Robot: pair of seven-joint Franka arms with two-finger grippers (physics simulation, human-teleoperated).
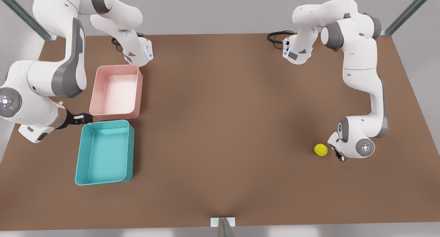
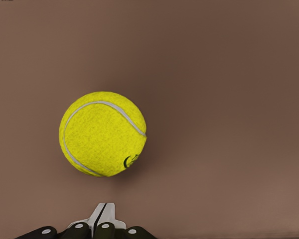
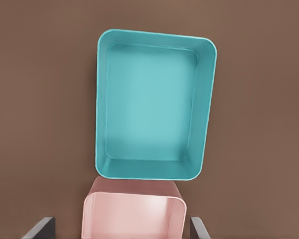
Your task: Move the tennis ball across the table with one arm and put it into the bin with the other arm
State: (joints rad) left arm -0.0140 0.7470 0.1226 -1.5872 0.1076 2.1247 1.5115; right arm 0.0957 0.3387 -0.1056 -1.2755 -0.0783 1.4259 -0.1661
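On the front view's left, the right gripper (image 1: 83,118) is hanging at the seam between the two trays, just off the bin's (image 1: 128,151) eleven o'clock corner. In the right wrist view its fingers (image 3: 41,227) are standing spread wide, released and grasping nothing, with the pink tray (image 3: 133,215) lying between them. This arm is waiting.

The pink tray (image 1: 139,89) is sitting at twelve o'clock of the bin, the two nearly touching end to end; in the right wrist view the bin (image 3: 102,99) is showing a bare teal floor.

The table (image 1: 220,127) is stretching brown across the middle of the scene.

Toward the front view's right, the tennis ball (image 1: 320,150) is resting on the table, well apart from the bin, roughly at three o'clock of it. The left gripper (image 1: 337,154) is hovering just beside the ball, at the ball's three o'clock, apart from it. In the left wrist view the tennis ball (image 2: 102,134) is lying just ahead of the left gripper (image 2: 104,215), whose fingers (image 2: 97,215) are pressed together, clenched on nothing.
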